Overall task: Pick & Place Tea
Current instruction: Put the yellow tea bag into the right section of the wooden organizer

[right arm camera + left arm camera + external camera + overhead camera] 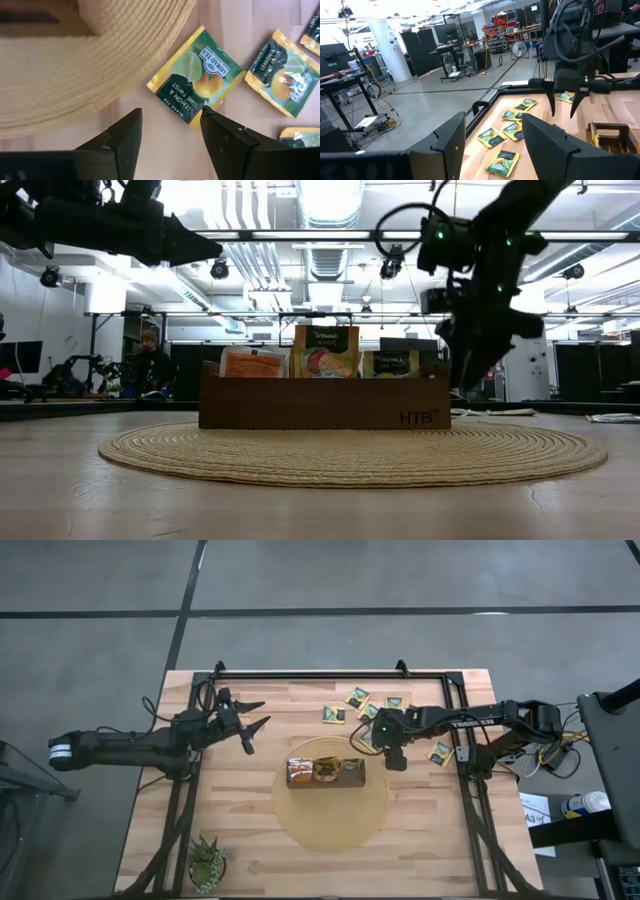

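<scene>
Several green-and-yellow tea sachets [357, 697] lie flat on the wooden table, to the far right of the round woven mat [330, 820]. One sachet [195, 85] lies at the mat's edge. My right gripper [170, 120] is open just above it, pointing down, with one fingertip [206, 114] over the sachet's near corner. I see no touch. In the high view the right gripper [392, 755] stands right of the dark box [325, 772]. Sachets [325, 350] stand upright in the box. My left gripper [250, 722] is open, raised over the table's left part.
The long dark box [325, 402] sits on the mat's far part. A small green plant [207, 862] stands at the table's near left corner. A black frame [330, 675] runs along the far edge and both sides. Bare wood lies left of the mat.
</scene>
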